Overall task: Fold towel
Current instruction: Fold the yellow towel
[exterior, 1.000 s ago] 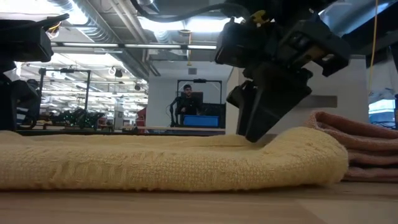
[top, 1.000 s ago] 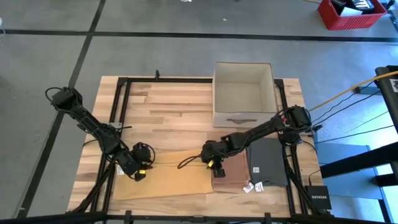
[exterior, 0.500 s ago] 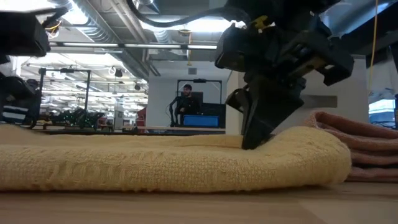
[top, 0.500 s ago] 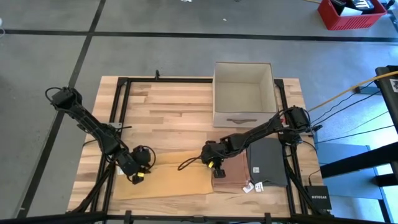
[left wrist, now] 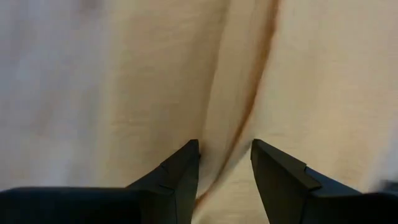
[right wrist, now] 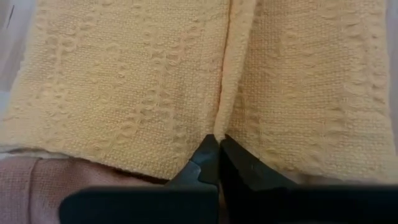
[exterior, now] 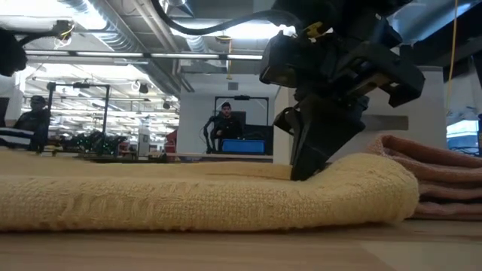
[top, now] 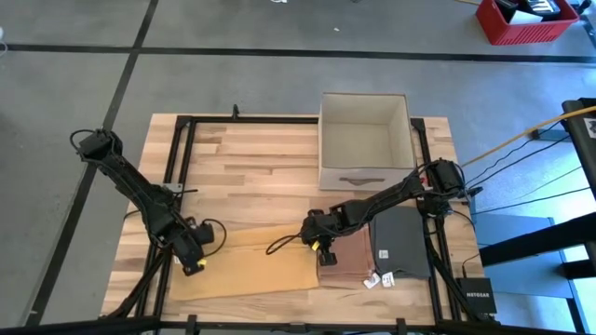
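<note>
A: The pale yellow woven towel (top: 250, 262) lies flat along the near side of the wooden slatted counter (top: 261, 167), its right end just beside a folded reddish-brown towel (top: 349, 256).

B: Right hand (right wrist: 217, 163)?

A: Pinched shut on a ridge of yellow cloth at the towel's right end, close to the reddish pile. Looks like a thin bite, only the raised fold between the tips.

B: So slip risk.

A: Yes. If it lifts fast, that small pinch could pull out and the end drops back. It could also snag the reddish towel's edge, since the two touch there.

B: Left hand (left wrist: 224, 163)?

A: Partly open over the towel's left part, fingers (left wrist: 180, 171) straddling a crease, nothing gripped. In the top view it sits at the towel's left edge.

B: Then one end is held, the other free.

A: Right. A lift now drags the cloth sideways instead of folding it: skewed edges, bunching mid-length. Left has to close on the crease first.

B: Anything else near?

A: A grey flat pad (top: 400, 240) and an open beige box (top: 365, 138), both well clear of the fold path.
</note>
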Robot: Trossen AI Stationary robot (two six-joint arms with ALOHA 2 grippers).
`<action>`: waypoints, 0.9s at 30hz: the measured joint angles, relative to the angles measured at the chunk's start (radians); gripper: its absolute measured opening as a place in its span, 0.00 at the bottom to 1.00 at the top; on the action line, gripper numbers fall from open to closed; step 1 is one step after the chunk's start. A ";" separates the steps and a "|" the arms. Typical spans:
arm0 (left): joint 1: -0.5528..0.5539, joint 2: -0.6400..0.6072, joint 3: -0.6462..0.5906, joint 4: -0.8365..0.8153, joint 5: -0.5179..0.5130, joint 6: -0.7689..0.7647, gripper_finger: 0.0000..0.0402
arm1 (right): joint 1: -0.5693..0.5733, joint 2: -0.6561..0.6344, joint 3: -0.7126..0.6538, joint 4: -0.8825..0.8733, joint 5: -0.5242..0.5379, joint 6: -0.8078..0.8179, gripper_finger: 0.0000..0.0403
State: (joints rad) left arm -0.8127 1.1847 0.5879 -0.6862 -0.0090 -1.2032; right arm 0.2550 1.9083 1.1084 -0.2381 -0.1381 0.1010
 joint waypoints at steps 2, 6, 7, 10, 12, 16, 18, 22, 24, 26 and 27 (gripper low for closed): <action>0.001 0.000 0.006 -0.062 -0.044 0.011 0.34 | 0.000 0.000 0.000 0.001 0.011 0.009 0.01; 0.002 0.000 0.008 -0.082 -0.114 0.067 0.34 | 0.000 0.000 0.000 0.001 0.044 0.038 0.01; 0.002 0.000 0.008 -0.081 -0.115 0.085 0.34 | 0.001 0.000 0.000 0.001 0.051 0.050 0.01; 0.001 0.000 0.005 -0.075 -0.115 0.115 0.34 | 0.001 0.000 0.000 0.001 0.060 0.064 0.01; 0.001 0.000 -0.013 -0.051 -0.087 0.113 0.34 | 0.001 0.000 0.000 0.002 0.084 0.071 0.01; 0.001 0.001 -0.024 -0.006 0.037 0.114 0.34 | 0.001 0.000 0.000 0.004 0.114 0.072 0.01; 0.003 -0.007 -0.025 -0.008 0.088 0.107 0.34 | 0.001 0.000 0.000 0.003 0.121 0.072 0.01; 0.005 -0.043 -0.025 -0.005 0.109 0.085 0.34 | 0.001 0.000 0.000 0.004 0.122 0.071 0.01; 0.005 -0.052 -0.025 -0.006 0.110 0.085 0.34 | 0.001 0.000 0.000 0.004 0.124 0.071 0.01; 0.001 -0.053 -0.025 -0.005 0.110 0.090 0.34 | 0.001 0.000 0.000 0.004 0.127 0.071 0.01; -0.003 -0.052 -0.025 -0.006 0.110 0.101 0.34 | 0.001 0.000 0.000 0.004 0.130 0.071 0.01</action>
State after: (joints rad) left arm -0.8155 1.1330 0.5625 -0.6918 0.1009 -1.1026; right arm 0.2558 1.9083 1.1080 -0.2340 -0.0083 0.1719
